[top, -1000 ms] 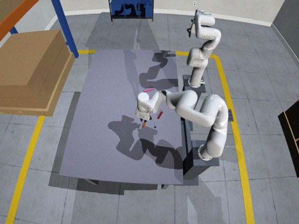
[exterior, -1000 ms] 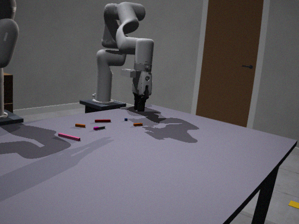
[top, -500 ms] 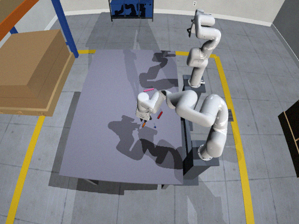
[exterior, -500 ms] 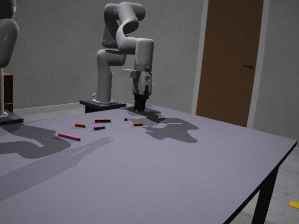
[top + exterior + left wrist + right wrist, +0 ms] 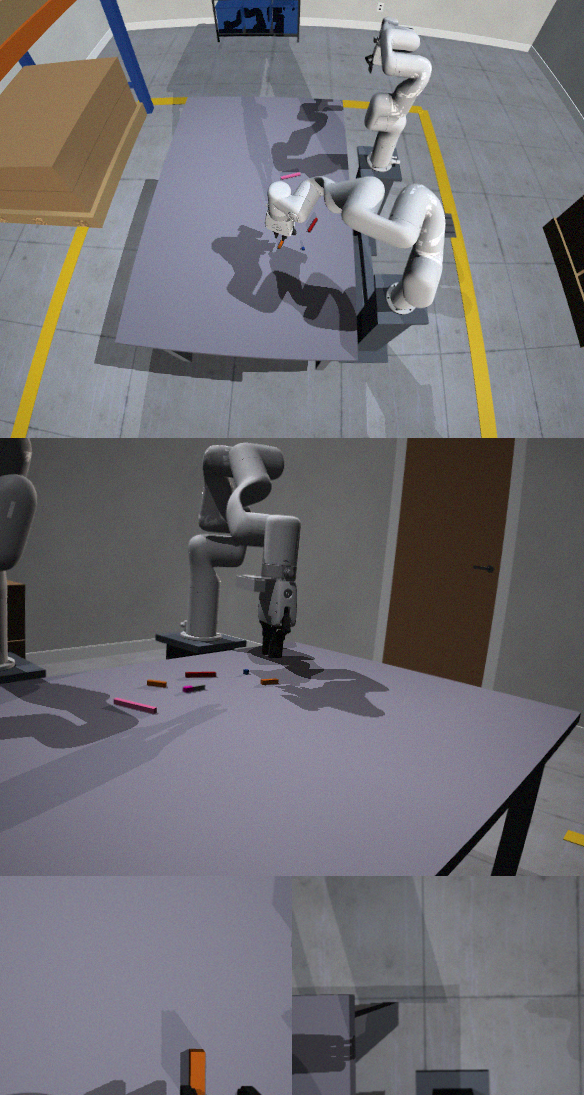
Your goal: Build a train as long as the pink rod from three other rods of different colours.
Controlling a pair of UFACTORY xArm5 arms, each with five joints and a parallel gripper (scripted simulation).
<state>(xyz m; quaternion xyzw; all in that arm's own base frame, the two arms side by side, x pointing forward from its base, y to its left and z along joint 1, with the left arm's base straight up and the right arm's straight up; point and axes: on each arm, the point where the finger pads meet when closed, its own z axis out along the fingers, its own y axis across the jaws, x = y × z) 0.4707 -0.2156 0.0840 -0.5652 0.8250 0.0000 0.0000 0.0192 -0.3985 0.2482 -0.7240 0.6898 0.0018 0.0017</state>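
My left gripper [image 5: 283, 237] [image 5: 271, 654] [image 5: 219, 1090] is partly open and empty, above the table close to an orange rod [image 5: 280, 244] [image 5: 269, 681] [image 5: 197, 1072]. That rod lies flat on the table. A magenta rod [image 5: 187, 689] and a grey rod [image 5: 199, 687] lie in line, ends touching or almost touching; the arm hides them in the top view. The pink rod [image 5: 290, 176] [image 5: 135, 705] lies apart. My right gripper [image 5: 369, 62] is open and empty, high beyond the table; its fingers do not show clearly in the right wrist view.
A second orange rod [image 5: 156, 683] lies between the pink rod and a red rod [image 5: 312, 225] [image 5: 200, 674]. A blue rod [image 5: 302, 248] [image 5: 246, 671] lies between the red rod and the nearer orange one. The left arm reaches over the table [image 5: 200, 300] [image 5: 300, 788].
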